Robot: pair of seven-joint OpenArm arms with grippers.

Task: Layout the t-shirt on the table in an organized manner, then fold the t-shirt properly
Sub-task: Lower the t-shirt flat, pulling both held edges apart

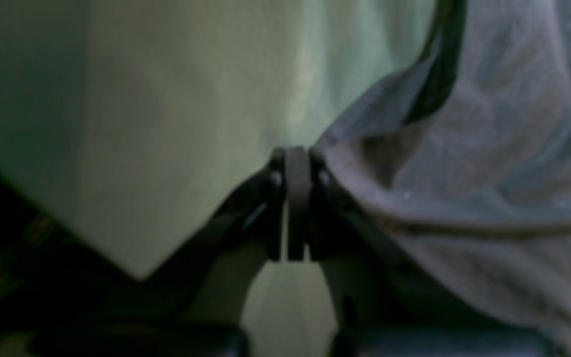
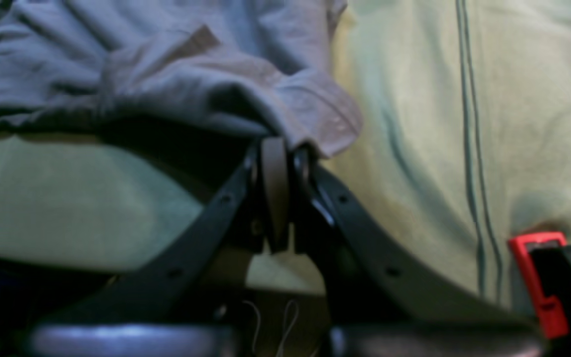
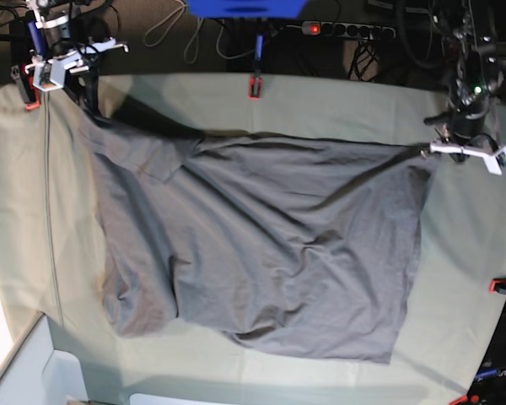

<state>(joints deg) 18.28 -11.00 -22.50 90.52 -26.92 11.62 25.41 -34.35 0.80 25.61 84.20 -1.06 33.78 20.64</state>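
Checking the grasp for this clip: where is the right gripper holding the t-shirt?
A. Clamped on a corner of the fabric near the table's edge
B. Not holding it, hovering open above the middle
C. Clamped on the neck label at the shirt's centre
A: in the right wrist view the right gripper has its jaws closed on a corner of the t-shirt, above the table.

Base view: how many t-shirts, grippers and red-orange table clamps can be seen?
grey t-shirt: 1
grippers: 2 (left gripper, right gripper)
red-orange clamps: 4
Total: 7
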